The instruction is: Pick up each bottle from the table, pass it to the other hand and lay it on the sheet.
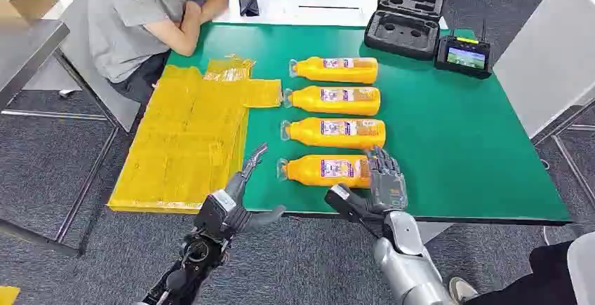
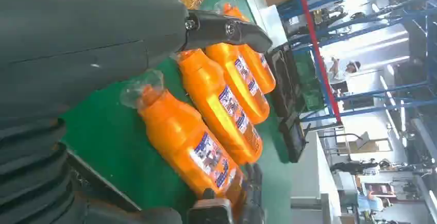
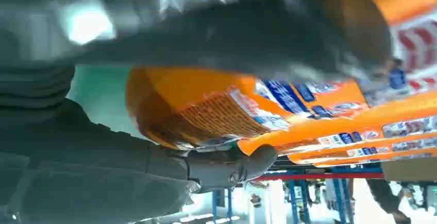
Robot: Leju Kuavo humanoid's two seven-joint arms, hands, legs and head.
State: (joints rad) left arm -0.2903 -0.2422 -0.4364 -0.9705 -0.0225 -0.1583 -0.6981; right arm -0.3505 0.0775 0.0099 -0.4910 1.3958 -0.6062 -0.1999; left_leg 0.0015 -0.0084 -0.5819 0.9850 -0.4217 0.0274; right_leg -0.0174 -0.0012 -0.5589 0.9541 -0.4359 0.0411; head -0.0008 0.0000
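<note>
Head view: the right hand [image 1: 384, 182] is open at the base end of the nearest bottle [image 1: 324, 170], orange with a blue-and-white label too small to read, lying near the green worktop [image 1: 456, 144] front edge. The left hand [image 1: 235, 196] hangs spread at that edge. Three more bottles [image 1: 335, 102] lie beyond; yellow sheet [image 1: 186, 137] to their left.

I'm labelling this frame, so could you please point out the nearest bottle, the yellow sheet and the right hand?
nearest bottle [image 1: 319, 170]: head view, orange body beside the label.
yellow sheet [image 1: 182, 137]: head view, its middle.
right hand [image 1: 386, 179]: head view, back of the hand.
</note>
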